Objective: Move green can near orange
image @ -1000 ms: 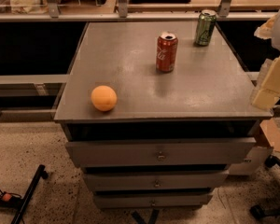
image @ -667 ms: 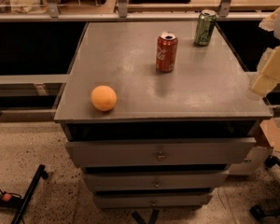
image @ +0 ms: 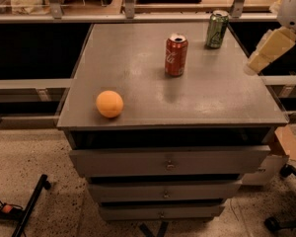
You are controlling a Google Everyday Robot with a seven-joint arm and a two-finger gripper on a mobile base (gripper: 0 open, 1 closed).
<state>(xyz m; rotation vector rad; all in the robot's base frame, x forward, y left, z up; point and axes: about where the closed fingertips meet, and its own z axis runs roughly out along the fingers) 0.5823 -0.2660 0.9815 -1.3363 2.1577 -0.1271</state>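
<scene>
Rightward, pincer [image: 264, 53] angled down near green can [image: 217, 29].

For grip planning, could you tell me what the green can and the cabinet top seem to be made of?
Green can: probably metal, glossy green wall, silvery rim. Cabinet top: matte grey, dull sheen, material unclear. The gripper hangs beyond the right edge, apart from the can.

Single camera, high front vantage, angled down on cabinet top [image: 133, 58], mid-range; pincer [image: 265, 52] at right edge.

Cabinet top [image: 212, 98]: orange [image: 109, 103], red can [image: 176, 55], green can [image: 216, 29]; jaws at right.
</scene>
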